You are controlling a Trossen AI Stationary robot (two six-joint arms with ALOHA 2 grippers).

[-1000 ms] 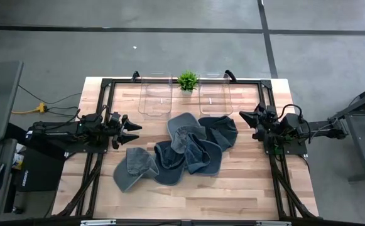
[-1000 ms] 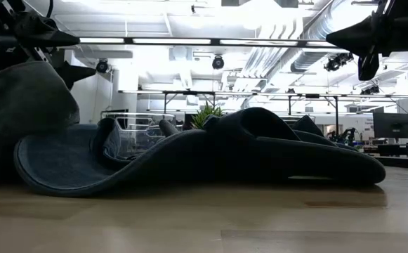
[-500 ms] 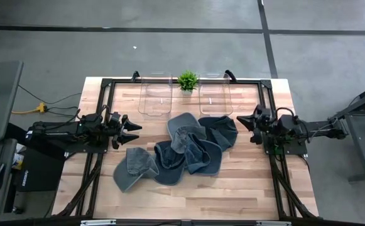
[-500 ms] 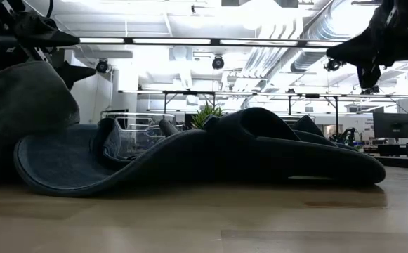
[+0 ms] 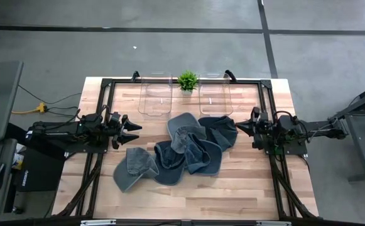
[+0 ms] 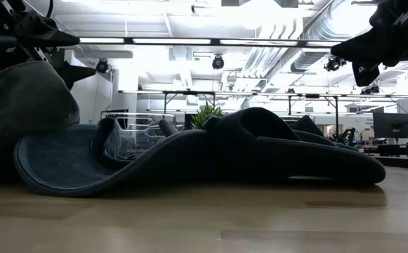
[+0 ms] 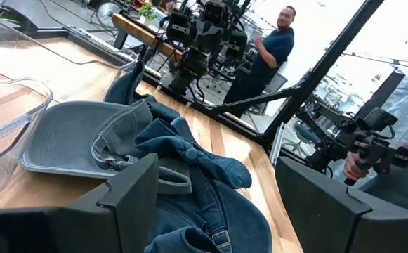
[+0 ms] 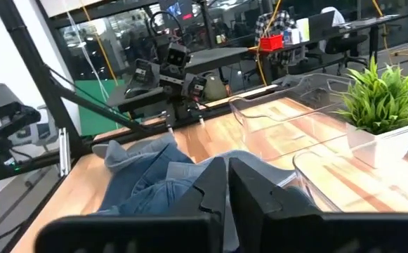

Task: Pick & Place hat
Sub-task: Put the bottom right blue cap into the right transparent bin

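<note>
Several denim and grey hats [image 5: 188,147] lie heaped in the middle of the table, brims overlapping; one blue-grey hat [image 5: 132,168] lies at the pile's near-left end. The pile also shows in the low view as hats [image 6: 246,151] and in the wrist views as hats [image 7: 161,154] and hats [image 8: 147,176]. My left gripper [image 5: 134,127] [image 7: 218,197] hovers open, left of the pile. My right gripper [image 5: 240,124] [image 8: 227,172] hovers shut just right of the pile, pointing at it.
Two clear plastic bins [image 5: 156,94] [image 5: 215,94] stand at the table's far edge with a small potted plant [image 5: 187,80] between them. A black frame rail [image 5: 267,94] runs round the tabletop. A person [image 7: 277,35] stands beyond the table.
My right gripper has crept toward the table's near edge and has rolled about its wrist while dipping slightly. The hats and my left gripper have stayed still.
</note>
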